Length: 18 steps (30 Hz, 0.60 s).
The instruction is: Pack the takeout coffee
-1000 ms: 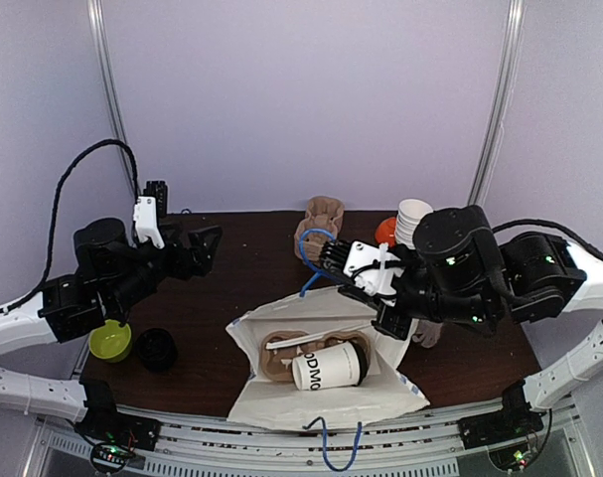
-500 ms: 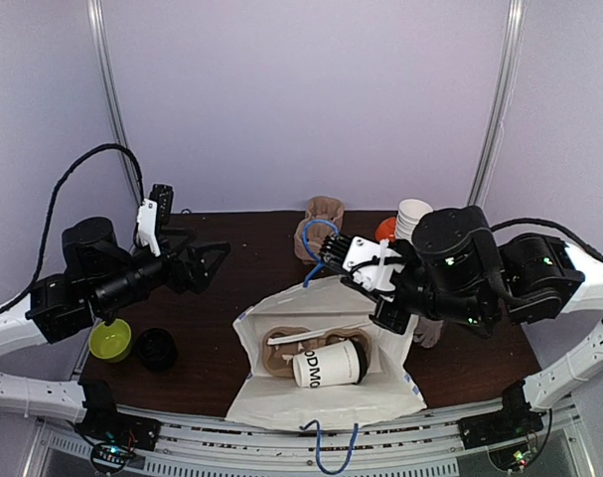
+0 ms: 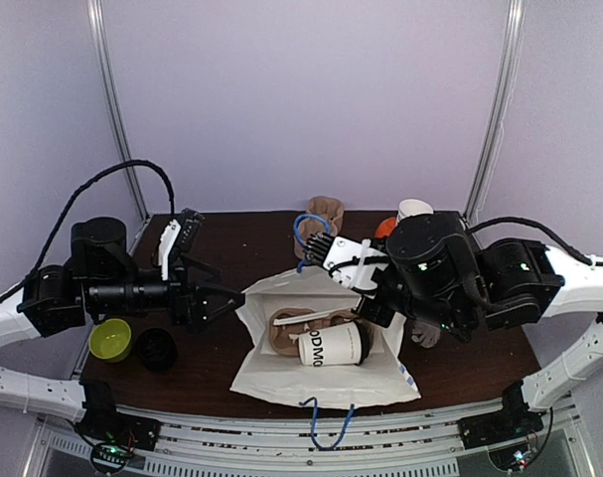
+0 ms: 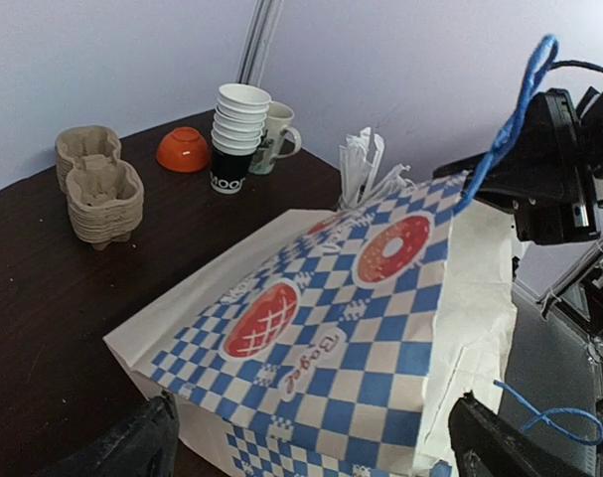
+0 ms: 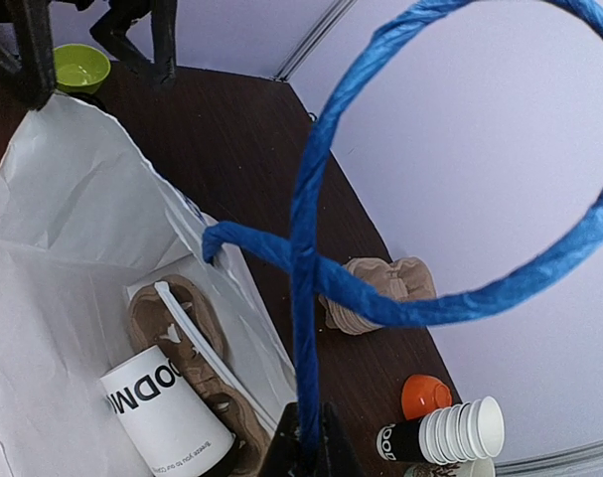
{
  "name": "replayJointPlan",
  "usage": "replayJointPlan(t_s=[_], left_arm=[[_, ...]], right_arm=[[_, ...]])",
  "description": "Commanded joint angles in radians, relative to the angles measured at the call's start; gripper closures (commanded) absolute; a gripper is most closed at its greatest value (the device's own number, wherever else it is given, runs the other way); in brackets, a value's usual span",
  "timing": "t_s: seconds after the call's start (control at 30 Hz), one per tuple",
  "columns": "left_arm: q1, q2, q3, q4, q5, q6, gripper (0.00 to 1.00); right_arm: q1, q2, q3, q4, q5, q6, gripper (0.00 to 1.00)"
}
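The takeout coffee, a white cup with a dark lid, lies on its side on its brown pulp carrier tray inside the checked paper bag. The cup and the carrier tray also show inside the bag in the right wrist view, with a white straw across them. My right gripper is shut on the bag's blue handle and holds it up at the bag's far edge. My left gripper is open just left of the bag, its fingers to either side of the bag's checked face.
A green bowl and a black round thing sit at the left. A stack of pulp trays, an orange bowl and stacked white cups stand at the back. Wrapped straws rise behind the bag. A second blue handle hangs over the front edge.
My left gripper has swung right and toward the front, up to the bag's left side. The right gripper still holds up the blue handle, and with it the bag's far wall.
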Motion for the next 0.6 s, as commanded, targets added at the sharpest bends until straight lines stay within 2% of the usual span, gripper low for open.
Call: replayJointPlan(t_s=[0.0, 0.13, 0.33, 0.57], left_arm=[[-0.099, 0.033, 0.04, -0.075, -0.084, -0.012, 0.02], [-0.169, 0.074, 0.078, -0.135, -0.188, -0.015, 0.02], [-0.174, 0.078, 0.082, -0.147, -0.239, -0.067, 0.02], [-0.176, 0.161, 0.198, -0.277, -0.339, -0.103, 0.02]], right_arm=[[0.003, 0.011, 0.013, 0.062, 0.071, -0.004, 1.0], [-0.003, 0.021, 0.023, 0.071, 0.082, 0.004, 1.0], [-0.008, 0.031, 0.036, 0.073, 0.127, -0.002, 1.0], [-0.008, 0.048, 0.037, 0.064, 0.133, -0.007, 1.0]])
